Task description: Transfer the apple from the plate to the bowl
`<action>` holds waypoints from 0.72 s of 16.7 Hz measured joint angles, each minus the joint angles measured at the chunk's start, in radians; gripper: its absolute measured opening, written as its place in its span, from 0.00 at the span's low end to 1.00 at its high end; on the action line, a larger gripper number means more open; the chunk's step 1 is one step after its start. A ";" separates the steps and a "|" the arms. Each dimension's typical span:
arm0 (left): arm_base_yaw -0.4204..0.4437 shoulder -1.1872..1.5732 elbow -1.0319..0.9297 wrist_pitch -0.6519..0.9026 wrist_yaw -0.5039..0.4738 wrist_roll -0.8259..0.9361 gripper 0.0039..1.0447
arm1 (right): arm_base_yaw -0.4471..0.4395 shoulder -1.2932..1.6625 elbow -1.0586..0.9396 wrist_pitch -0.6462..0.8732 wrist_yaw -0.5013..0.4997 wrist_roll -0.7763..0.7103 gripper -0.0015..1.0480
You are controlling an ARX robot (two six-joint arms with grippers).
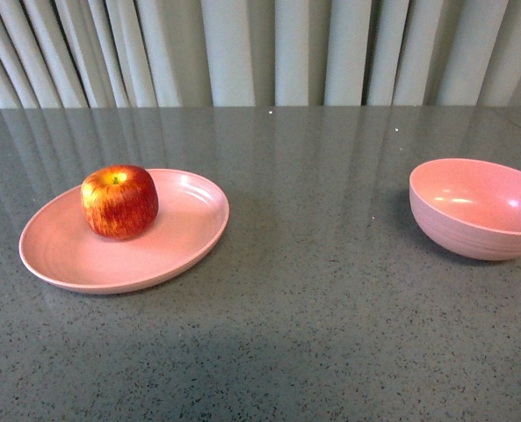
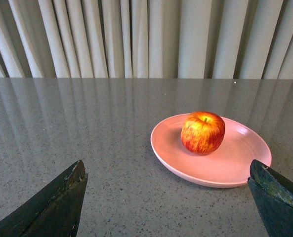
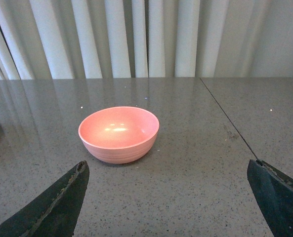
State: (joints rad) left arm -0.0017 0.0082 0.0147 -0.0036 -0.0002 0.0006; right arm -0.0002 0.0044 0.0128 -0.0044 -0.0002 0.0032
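So the table is a grey speckled slab, nothing printed on it. The plate sits on the robot's left and the bowl is well apart on the right, empty. Both are plain matte pink, no logo or writing I can spot.

The apple is upright on the plate, a bit toward the back. No sticker on it either. My guess is it's firm, fairly hefty and smooth-skinned, so kinda slippery, and it'd bruise if crushed. I'd grab it across the fat middle, coming from above and clear of the stem.

Left gripper is spread wide, holding nothing, facing the apple. Right gripper is the same, facing the bowl.
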 joint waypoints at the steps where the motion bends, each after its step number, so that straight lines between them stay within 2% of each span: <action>1: 0.000 0.000 0.000 0.000 0.000 0.000 0.94 | 0.000 0.000 0.000 0.000 0.000 0.000 0.94; 12: 0.000 0.000 0.000 0.000 0.000 0.000 0.94 | 0.000 0.000 0.000 0.000 0.000 0.000 0.94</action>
State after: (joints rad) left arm -0.0017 0.0082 0.0147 -0.0036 -0.0002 0.0006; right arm -0.0002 0.0044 0.0128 -0.0044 -0.0002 0.0029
